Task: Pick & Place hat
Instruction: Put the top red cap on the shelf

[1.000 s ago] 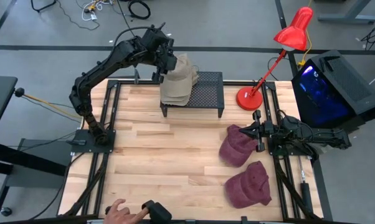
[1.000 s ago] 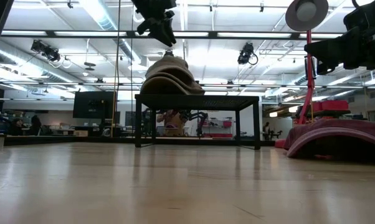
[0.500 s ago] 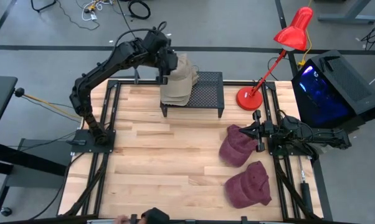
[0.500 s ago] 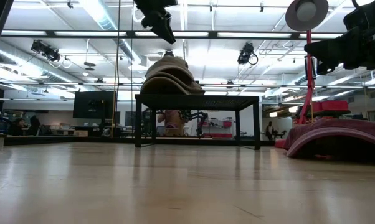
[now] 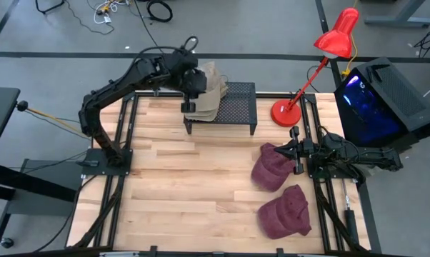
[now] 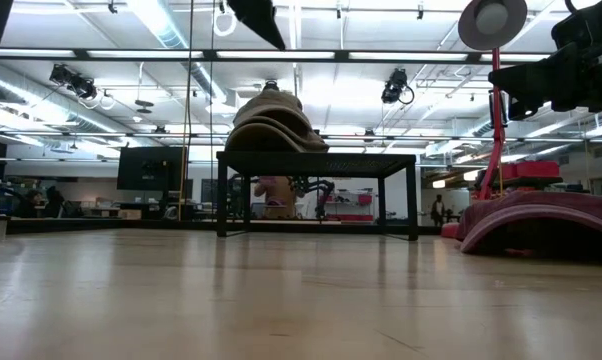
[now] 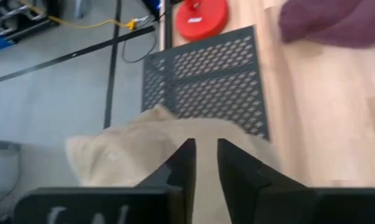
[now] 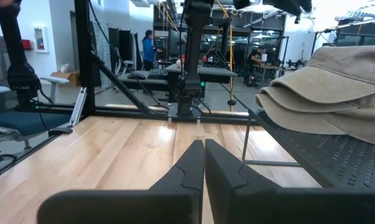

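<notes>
Several tan hats (image 5: 213,94) lie stacked on the left end of a black perforated rack (image 5: 238,107) at the table's far edge; they also show in the low view as tan hats (image 6: 271,120). My left gripper (image 5: 189,102) hangs above this stack, narrowly open, with the tan hats (image 7: 125,155) under its fingers. Two maroon hats (image 5: 272,168) (image 5: 285,213) lie brim-down on the table's right half. My right gripper (image 5: 294,153) is shut and waits in the air by the farther maroon hat's right edge, well above it in the low view (image 6: 581,50).
A red desk lamp (image 5: 286,112) stands right of the rack at the far right. A dark box with a blue glow (image 5: 378,100) sits beyond the right edge. The table's left and middle wood (image 5: 186,185) is bare. Black frame rails run along both sides.
My left gripper has moved sideways above the tan hat stack, nearly out of the low view, and the stack stays on the rack. A person's hand at the table's near edge has drawn back out of view.
</notes>
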